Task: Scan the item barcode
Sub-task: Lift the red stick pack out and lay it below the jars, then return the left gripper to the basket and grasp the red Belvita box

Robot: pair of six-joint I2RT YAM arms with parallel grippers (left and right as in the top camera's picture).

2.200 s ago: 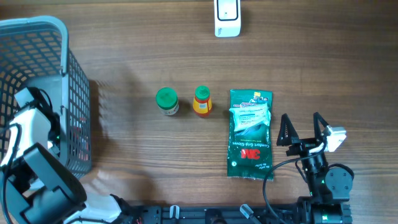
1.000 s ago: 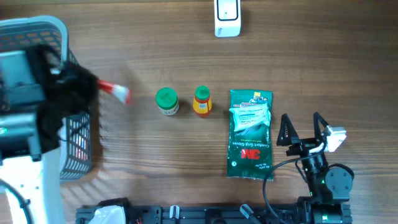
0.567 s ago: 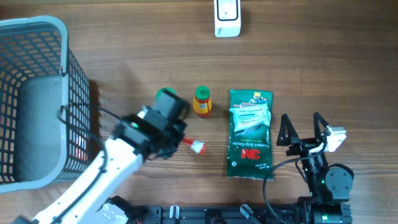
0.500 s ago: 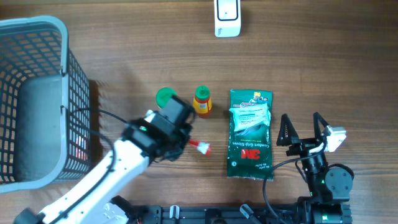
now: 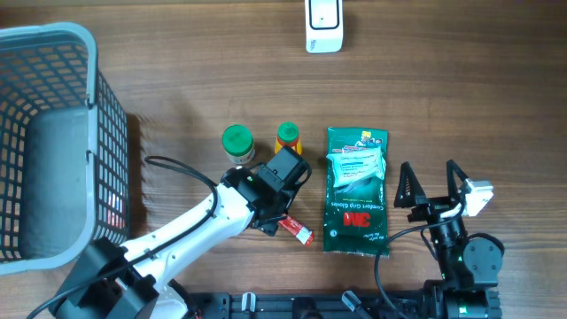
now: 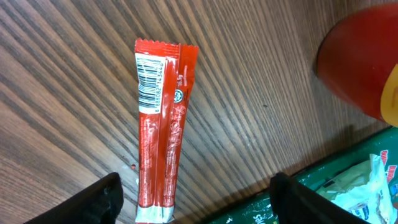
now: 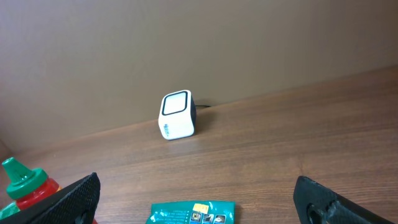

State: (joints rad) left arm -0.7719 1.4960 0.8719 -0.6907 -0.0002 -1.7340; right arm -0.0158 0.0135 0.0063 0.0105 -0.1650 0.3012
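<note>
While over sachet (image 6: 160,130), left gripper (image 6: 196,190) wide

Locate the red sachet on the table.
In the overhead view, the red sachet lies on the table at centre front, just left of the green 3M pack, beneath the left end effector.

Seen from overhead, the left arm (image 5: 190,226) hides most of the red sachet (image 5: 299,234), leaving only one end visible at lower centre. In the left wrist view, the red bottle (image 6: 367,62) is cut off at the right edge, and the barcode (image 6: 149,84) digits are too small to read.
</note>
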